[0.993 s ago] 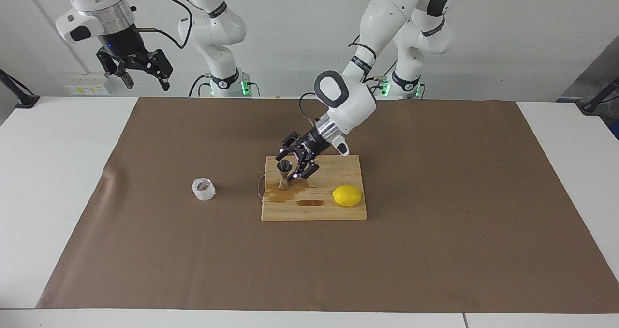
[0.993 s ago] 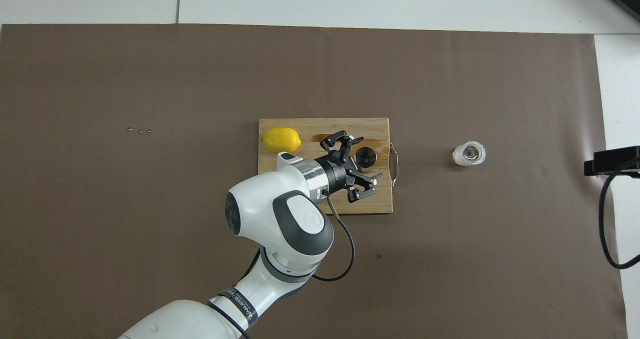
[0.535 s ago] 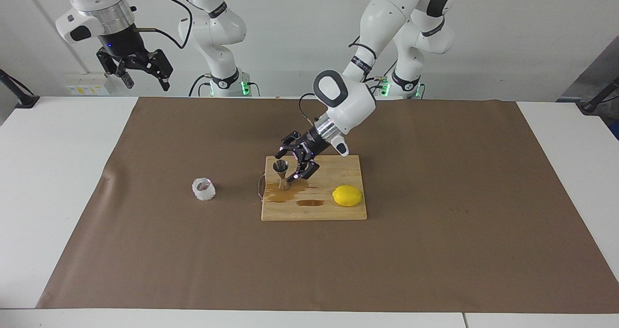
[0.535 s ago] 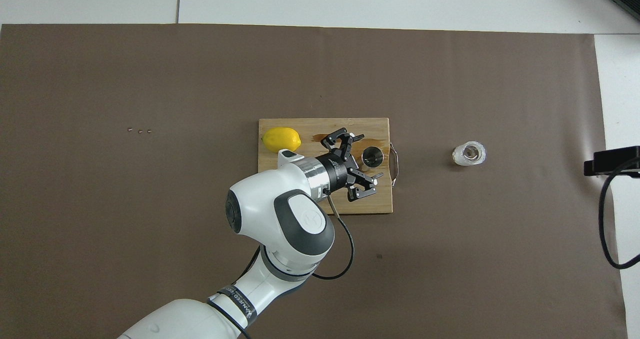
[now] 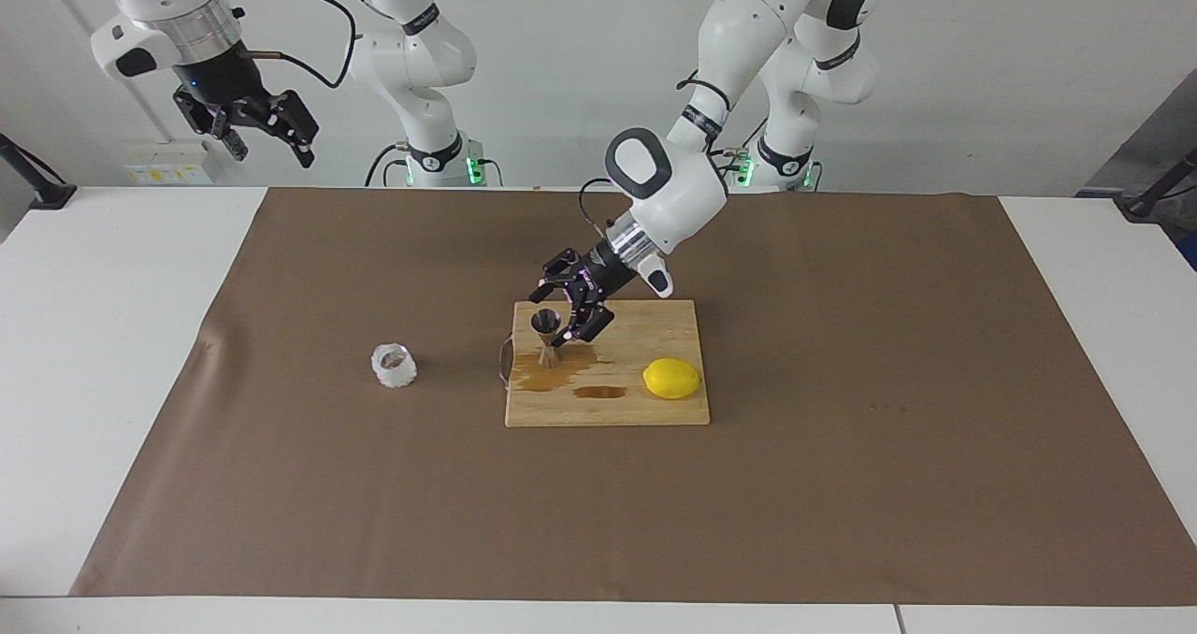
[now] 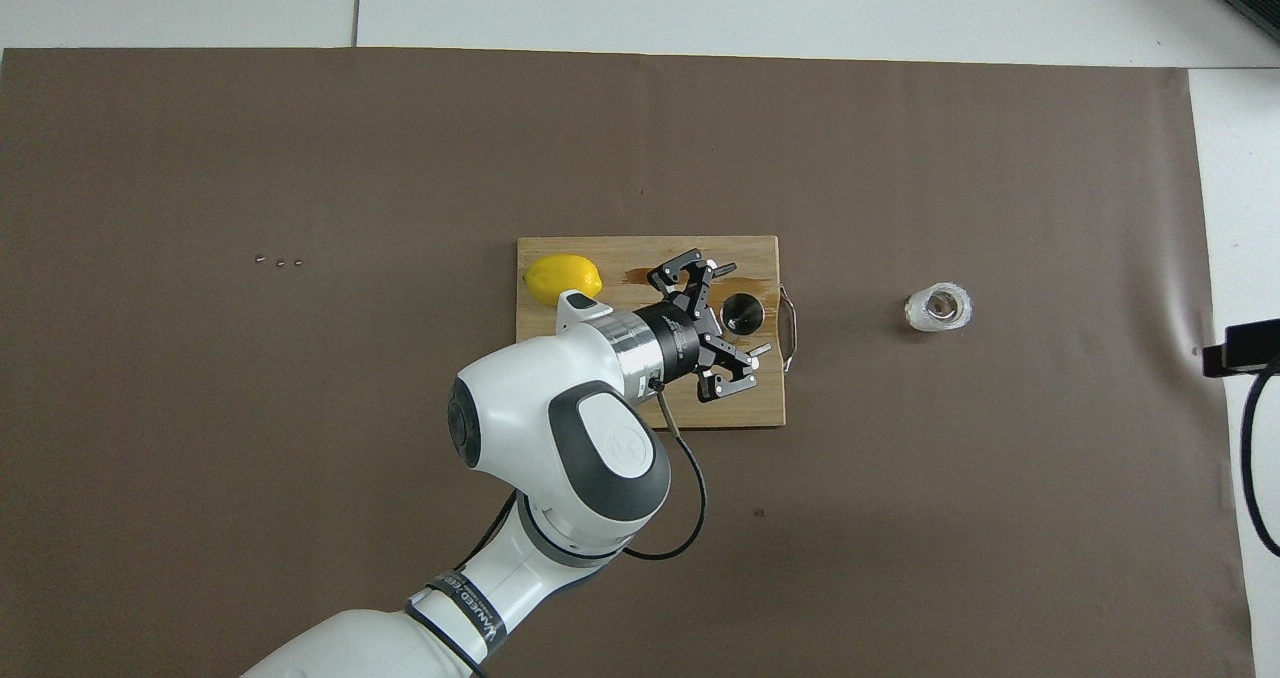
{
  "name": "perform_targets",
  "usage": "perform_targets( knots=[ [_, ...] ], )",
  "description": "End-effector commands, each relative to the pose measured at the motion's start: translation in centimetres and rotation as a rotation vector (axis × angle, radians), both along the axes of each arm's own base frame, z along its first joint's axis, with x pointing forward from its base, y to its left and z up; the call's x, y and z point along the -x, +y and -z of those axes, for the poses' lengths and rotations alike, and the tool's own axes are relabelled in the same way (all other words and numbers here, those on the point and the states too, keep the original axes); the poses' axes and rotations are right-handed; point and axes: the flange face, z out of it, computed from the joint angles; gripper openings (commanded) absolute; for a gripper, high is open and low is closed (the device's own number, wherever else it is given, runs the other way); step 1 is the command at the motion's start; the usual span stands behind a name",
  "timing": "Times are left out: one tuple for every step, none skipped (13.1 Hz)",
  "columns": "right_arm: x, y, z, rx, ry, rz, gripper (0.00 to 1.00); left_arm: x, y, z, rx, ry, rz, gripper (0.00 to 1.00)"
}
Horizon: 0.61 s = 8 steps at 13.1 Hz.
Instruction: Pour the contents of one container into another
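Note:
The steel hourglass jigger (image 5: 546,338) (image 6: 741,311) stands upright on a wooden cutting board (image 5: 669,321) (image 6: 610,251), in a brown wet patch. My left gripper (image 5: 558,316) (image 6: 747,308) hovers open at the jigger's top, tilted down toward it, fingers spread to either side and not touching it. The squat bumpy glass cup (image 5: 394,365) (image 6: 938,306) sits alone on the brown mat, toward the right arm's end of the table. My right gripper (image 5: 269,146) waits open, high in the air near that arm's base, holding nothing.
A yellow lemon (image 5: 671,378) (image 6: 563,279) lies on the board toward the left arm's end. Brown liquid stains (image 5: 598,392) (image 6: 655,276) mark the wood beside the jigger. The board has a metal handle (image 6: 791,328) facing the cup.
The left gripper has opened wider and lifted a little at the jigger, which stays put. The right gripper has shifted outward toward its end of the table.

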Motion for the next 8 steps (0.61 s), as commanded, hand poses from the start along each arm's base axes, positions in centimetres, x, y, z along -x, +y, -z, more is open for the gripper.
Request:
perform_targets(
  knots=[
    [2.0,0.1,0.9,0.007,-0.028,-0.112,1.00,2.4,1.5,-1.4,-0.022,-0.007,0.042,1.00],
    [1.9,0.0,1.3,0.006,-0.044,-0.264,1.00,2.6,1.9,-2.0,-0.018,-0.010,0.045,1.00],
    [1.7,-0.3,1.5,0.005,-0.060,-0.426,1.00,2.9,2.2,-2.6,-0.013,-0.015,0.050,1.00],
    [1.7,-0.3,2.1,-0.002,-0.051,-0.606,1.00,3.2,2.6,-3.2,-0.010,-0.019,0.056,1.00],
    [1.6,-0.5,3.1,-0.007,-0.047,-0.729,1.00,2.9,3.5,-3.8,-0.015,-0.032,0.065,1.00],
    [1.0,-1.2,3.6,0.004,-0.069,-0.811,1.00,2.4,4.2,-4.3,-0.018,-0.041,0.096,1.00],
    [0.5,-1.7,4.5,0.012,-0.081,-0.912,1.00,1.8,5.0,-4.9,-0.014,-0.045,0.137,1.00],
    [-0.2,-2.1,5.6,0.022,-0.089,-1.016,1.00,0.9,6.1,-5.4,-0.020,-0.050,0.181,1.00]
  ],
)
